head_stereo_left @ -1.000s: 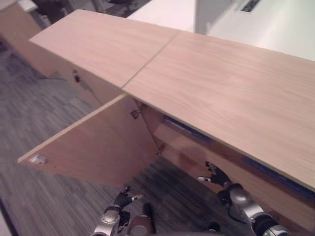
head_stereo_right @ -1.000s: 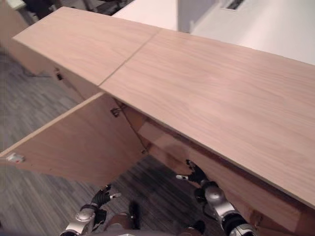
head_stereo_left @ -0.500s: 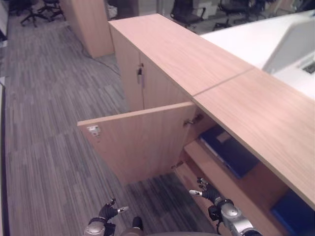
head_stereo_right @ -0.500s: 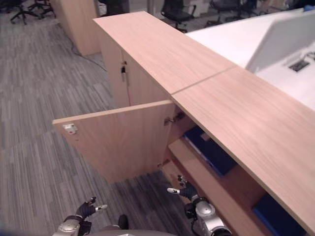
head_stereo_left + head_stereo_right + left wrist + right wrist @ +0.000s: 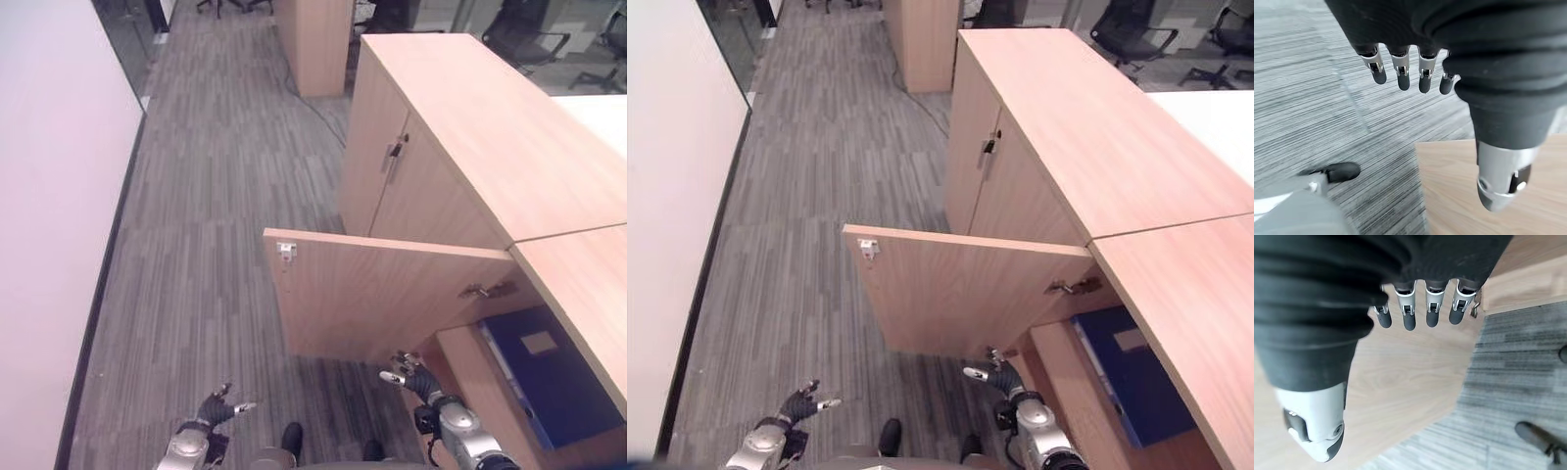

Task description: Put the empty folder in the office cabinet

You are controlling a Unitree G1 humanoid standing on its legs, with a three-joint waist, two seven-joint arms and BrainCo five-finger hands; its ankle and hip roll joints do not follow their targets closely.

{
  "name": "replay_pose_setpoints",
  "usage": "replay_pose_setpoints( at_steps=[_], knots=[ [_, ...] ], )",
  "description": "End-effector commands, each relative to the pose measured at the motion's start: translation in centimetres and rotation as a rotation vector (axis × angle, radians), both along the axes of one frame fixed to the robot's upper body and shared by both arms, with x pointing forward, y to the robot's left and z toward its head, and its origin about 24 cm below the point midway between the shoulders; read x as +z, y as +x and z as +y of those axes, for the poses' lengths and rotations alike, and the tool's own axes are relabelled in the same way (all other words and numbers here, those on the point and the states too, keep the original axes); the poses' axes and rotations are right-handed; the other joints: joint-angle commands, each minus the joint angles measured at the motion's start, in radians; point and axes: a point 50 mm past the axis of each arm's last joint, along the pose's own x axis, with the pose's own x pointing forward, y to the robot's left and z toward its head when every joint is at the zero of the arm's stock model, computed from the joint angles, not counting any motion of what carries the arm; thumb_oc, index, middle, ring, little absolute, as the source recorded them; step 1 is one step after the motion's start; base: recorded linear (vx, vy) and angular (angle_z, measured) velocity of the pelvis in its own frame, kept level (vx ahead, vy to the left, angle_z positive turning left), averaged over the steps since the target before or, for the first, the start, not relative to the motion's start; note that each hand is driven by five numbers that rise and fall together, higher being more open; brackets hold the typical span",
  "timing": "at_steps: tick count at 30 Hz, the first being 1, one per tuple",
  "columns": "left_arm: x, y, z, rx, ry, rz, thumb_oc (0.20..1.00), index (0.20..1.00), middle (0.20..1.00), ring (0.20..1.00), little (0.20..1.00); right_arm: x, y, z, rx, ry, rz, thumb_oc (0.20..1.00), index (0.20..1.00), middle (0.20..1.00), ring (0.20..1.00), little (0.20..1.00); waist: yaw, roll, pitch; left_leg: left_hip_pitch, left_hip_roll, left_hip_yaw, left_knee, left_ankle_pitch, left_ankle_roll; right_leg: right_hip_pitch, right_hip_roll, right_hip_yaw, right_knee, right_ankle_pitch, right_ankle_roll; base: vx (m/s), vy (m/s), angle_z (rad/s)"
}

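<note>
Swinging leftward, the head camera now shows both hands, left hand (image 5: 214, 410) and right hand (image 5: 411, 373), with fingers relaxed and empty, the blue folder (image 5: 541, 372) shelved just beyond the right fingers behind the open cabinet door (image 5: 382, 296).

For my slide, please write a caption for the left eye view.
Blue folder lies on the shelf behind the open cabinet door; both hands, left and right, hang empty.

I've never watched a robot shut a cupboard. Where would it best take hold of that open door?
Probably the door's free edge, beside the small white latch, farthest from the hinge. The panel shows no handle, so open fingers pushing its outer face should do. The left hand hangs nearer that edge; the right hand is open near the hinge end.
</note>
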Motion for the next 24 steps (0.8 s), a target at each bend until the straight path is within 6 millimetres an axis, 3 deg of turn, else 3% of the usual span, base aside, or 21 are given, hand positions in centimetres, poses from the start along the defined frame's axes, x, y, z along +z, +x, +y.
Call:
replay_pose_setpoints(
  at_steps=[1, 5, 9, 10, 15, 23, 24],
  knots=[
    [1.3, 3.3, -0.3, -0.038, 0.013, -0.106, 1.0, 1.0, 1.0, 1.0, 1.0, 0.6, 0.7, -0.9, -0.053, 0.015, -0.047, 1.0, 1.0, 1.0, 1.0, 1.0, 0.01, -0.006, -0.025, 0.041, 0.022, 0.049, 0.004, -0.1, -0.046, 0.0, -0.056, 0.013, 0.071, -0.031, 0.093, 0.05, -0.021, 0.07],
    [1.5, 3.4, -0.4, -0.03, 0.004, -0.126, 1.0, 1.0, 1.0, 1.0, 1.0, 0.2, -0.2, -1.3, -0.076, 0.016, -0.022, 1.0, 1.0, 1.0, 1.0, 1.0, 0.005, -0.003, -0.035, 0.048, 0.023, 0.041, 0.004, -0.104, -0.052, 0.024, -0.061, 0.003, 0.045, -0.027, 0.093, 0.01, -0.005, 0.01],
    [2.8, 5.0, -0.8, -0.03, -0.012, -0.228, 1.0, 1.0, 1.0, 1.0, 1.0, -0.3, -1.3, -1.6, -0.096, 0.012, 0.013, 1.0, 1.0, 1.0, 1.0, 1.0, -0.001, 0.002, -0.041, 0.059, 0.022, 0.034, 0.004, -0.11, -0.055, 0.039, -0.063, -0.01, 0.036, -0.029, 0.09, 0.0, -0.018, 0.05],
    [4.2, 3.7, 5.0, -0.005, 0.048, -0.201, 1.0, 1.0, 1.0, 1.0, 1.0, 0.0, -1.7, -3.1, -0.11, 0.005, 0.01, 1.0, 1.0, 1.0, 1.0, 1.0, 0.002, 0.013, -0.039, 0.066, 0.025, 0.034, 0.004, -0.112, -0.058, 0.045, -0.064, -0.011, 0.035, -0.03, 0.091, 0.0, 0.0, 0.0],
    [5.2, 5.3, 3.5, 0.026, 0.032, -0.326, 1.0, 1.0, 1.0, 1.0, 1.0, 0.2, -2.4, -2.9, -0.105, 0.017, -0.017, 1.0, 1.0, 1.0, 1.0, 1.0, -0.012, 0.014, -0.046, 0.069, 0.027, 0.039, 0.004, -0.107, -0.061, 0.041, -0.068, -0.017, 0.04, -0.027, 0.091, -0.01, -0.004, 0.0],
    [11.9, 11.1, 5.2, -0.008, 0.064, -0.604, 1.0, 1.0, 1.0, 1.0, 1.0, -0.3, -3.0, -3.3, -0.05, -0.02, 0.038, 1.0, 1.0, 1.0, 1.0, 1.0, -0.055, 0.028, -0.066, 0.091, 0.038, 0.094, 0.004, -0.113, -0.067, 0.039, -0.066, 0.01, 0.03, -0.012, 0.094, 0.01, 0.004, -0.16],
    [13.5, 12.3, 5.7, -0.02, 0.069, -0.657, 1.0, 1.0, 1.0, 1.0, 1.0, -0.4, -3.1, -3.3, -0.037, -0.025, 0.047, 1.0, 1.0, 1.0, 1.0, 1.0, -0.066, 0.031, -0.067, 0.095, 0.041, 0.108, 0.004, -0.114, -0.068, 0.037, -0.063, 0.019, 0.029, -0.008, 0.095, 0.0, 0.001, -0.2]
  ],
)
